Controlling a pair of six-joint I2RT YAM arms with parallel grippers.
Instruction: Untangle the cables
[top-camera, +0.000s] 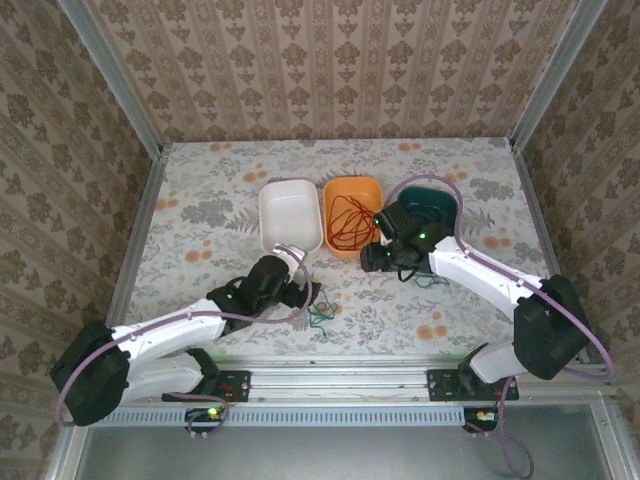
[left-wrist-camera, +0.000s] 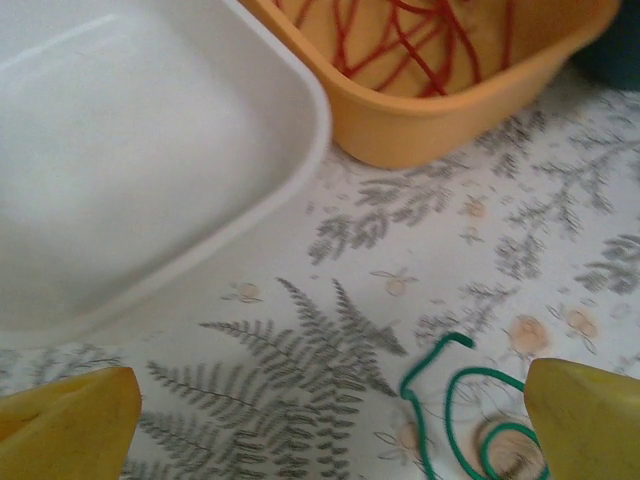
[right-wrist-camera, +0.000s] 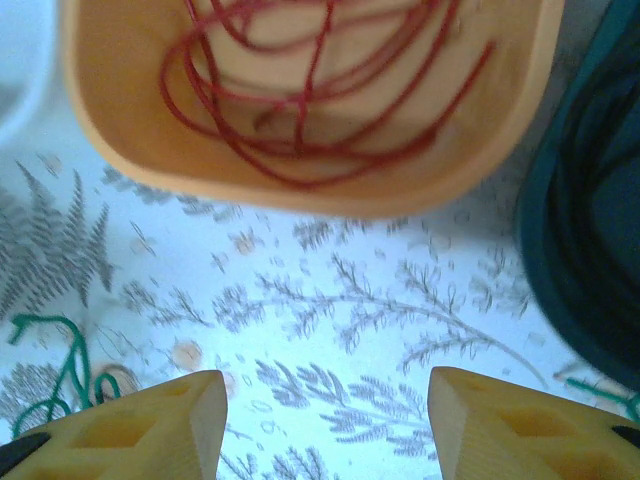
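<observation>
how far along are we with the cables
Done: red cable lies in the orange bin. In hand: nothing; left gripper and right gripper are open, the left over the green cable on the table. Left: that green cable; white bin is empty.

Inspection finding: no legible text, label, brand, number or sign on any surface. The table cover (top-camera: 205, 195) bears only a printed fern-and-flower pattern. The white tub (top-camera: 290, 213) and the orange tub (top-camera: 356, 182), side by side on that cover, are unmarked.
</observation>
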